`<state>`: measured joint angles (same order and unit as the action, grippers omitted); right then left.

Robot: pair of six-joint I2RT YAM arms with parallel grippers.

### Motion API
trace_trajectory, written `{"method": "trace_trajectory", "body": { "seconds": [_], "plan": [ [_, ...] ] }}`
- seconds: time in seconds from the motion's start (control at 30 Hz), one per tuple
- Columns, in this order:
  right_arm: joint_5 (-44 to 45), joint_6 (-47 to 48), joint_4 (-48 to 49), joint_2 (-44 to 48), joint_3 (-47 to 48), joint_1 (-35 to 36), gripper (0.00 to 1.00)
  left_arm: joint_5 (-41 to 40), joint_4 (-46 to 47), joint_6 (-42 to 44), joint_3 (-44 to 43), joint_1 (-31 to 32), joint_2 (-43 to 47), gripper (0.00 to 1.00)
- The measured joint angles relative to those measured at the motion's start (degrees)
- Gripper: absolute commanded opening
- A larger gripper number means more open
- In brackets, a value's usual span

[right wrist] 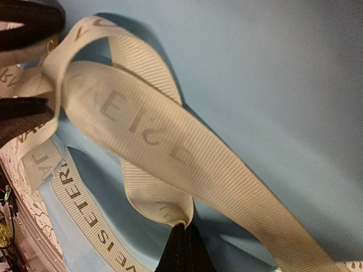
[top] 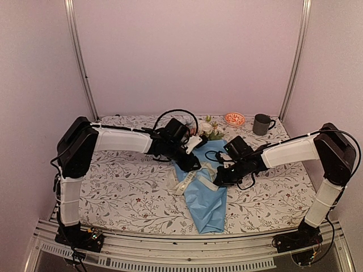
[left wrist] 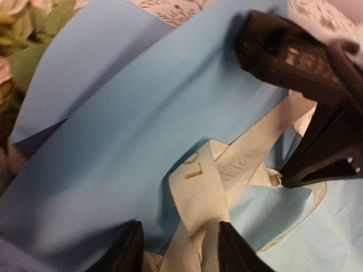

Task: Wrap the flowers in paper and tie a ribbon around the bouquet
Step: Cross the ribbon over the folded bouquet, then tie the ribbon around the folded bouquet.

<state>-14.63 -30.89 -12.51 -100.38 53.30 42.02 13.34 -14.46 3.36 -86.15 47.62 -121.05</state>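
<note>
While the bouquet (top: pixel 204 195) lies mid-table, flowers (top: pixel 211 130) at its far end, the ribbon (top: pixel 186 182) crosses the blue paper (top: pixel 211 215) | left wrist: left gripper (left wrist: pixel 178 255) jaws parted, ribbon loop lying between them on the paper | right wrist: right gripper (right wrist: pixel 181 241) clenched, pinching a ribbon fold.

We see a small orange dish (top: pixel 234 118) far on the leaf-printed tablecloth (top: pixel 130 187). A dark mug (top: pixel 261 124) stands just right of it.

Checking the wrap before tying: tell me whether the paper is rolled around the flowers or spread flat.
Rolled. The paper forms a narrow cone, flowers poking out its far end, ribbon looped across its middle.
</note>
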Motion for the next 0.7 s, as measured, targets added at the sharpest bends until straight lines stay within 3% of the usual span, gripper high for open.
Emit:
{"method": "trace_trajectory", "body": {
  "seconds": [0.1,0.27,0.3,0.4,0.47,0.57,0.7],
  "plan": [
    [0.02,0.02,-0.07,0.0,0.0,-0.2,0.0,1.7,-1.01,-0.57,0.2,-1.62,2.56,0.69],
    [-0.24,0.04,-0.07,0.0,0.02,-0.57,0.0,2.89,-3.28,-2.78,3.17,-4.28,12.39,0.71],
    [-0.31,0.04,-0.07,0.0,0.02,-0.59,0.0,2.86,-3.21,-3.3,5.31,-4.59,15.3,0.67],
    [-0.59,0.07,-0.07,-0.02,0.02,-0.72,0.0,2.6,-2.67,-4.81,13.73,-4.94,23.76,0.41],
    [-0.79,0.09,-0.07,-0.17,0.11,-0.79,0.0,2.58,-2.36,-4.72,20.2,-4.9,28.57,0.29],
    [-1.09,0.22,-0.07,-0.46,0.33,-0.81,0.0,1.29,-2.03,-3.1,28.81,-4.33,32.22,0.29],
    [-1.49,0.26,0.04,-0.68,0.33,-0.85,0.0,-2.21,-2.29,0.35,34.27,-2.93,30.49,0.38]
  ]
}}
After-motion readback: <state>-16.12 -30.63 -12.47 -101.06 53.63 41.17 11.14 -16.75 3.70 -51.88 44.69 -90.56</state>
